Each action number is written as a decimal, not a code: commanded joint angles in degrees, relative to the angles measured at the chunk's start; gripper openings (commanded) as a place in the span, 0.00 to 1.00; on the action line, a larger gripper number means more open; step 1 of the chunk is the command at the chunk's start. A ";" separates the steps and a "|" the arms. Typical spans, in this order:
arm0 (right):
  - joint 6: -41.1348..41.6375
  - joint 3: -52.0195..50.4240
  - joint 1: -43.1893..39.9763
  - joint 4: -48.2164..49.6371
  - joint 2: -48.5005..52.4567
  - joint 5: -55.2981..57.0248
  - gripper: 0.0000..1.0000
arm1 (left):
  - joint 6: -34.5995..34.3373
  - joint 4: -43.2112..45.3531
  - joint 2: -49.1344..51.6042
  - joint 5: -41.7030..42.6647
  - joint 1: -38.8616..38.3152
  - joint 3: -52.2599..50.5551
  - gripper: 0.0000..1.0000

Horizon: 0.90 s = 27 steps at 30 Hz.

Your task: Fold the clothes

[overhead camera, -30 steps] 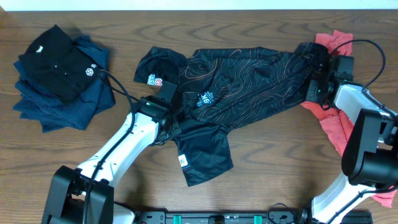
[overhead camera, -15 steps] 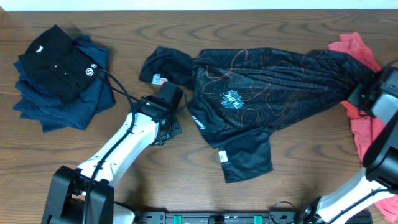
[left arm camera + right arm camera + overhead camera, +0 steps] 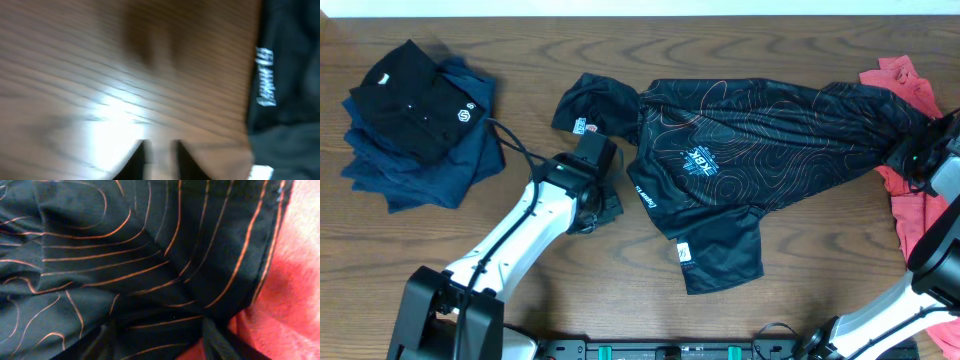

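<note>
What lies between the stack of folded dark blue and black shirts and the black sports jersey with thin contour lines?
Bare brown wooden table; only the left arm, with its gripper and thin black cable, reaches into it, seen in the overhead view.

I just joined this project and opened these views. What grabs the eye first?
A black contour-print jersey sprawls across the table's middle, its right end bunched over a coral-red shirt at the right edge. A pile of dark clothes, black polo on top, sits top left.
</note>
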 commanded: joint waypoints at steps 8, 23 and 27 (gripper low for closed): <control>1.27 -2.27 1.03 -5.27 -16.00 -0.57 0.74 | -3.10 5.92 0.81 6.05 -8.31 -0.74 0.60; 2.08 -2.27 5.55 -10.25 -22.95 -0.35 0.73 | -10.34 22.34 9.68 6.25 -18.03 -4.76 0.60; 1.88 -2.27 6.93 -10.34 -22.95 0.46 0.73 | -11.61 26.56 12.68 6.25 -18.03 -4.76 0.59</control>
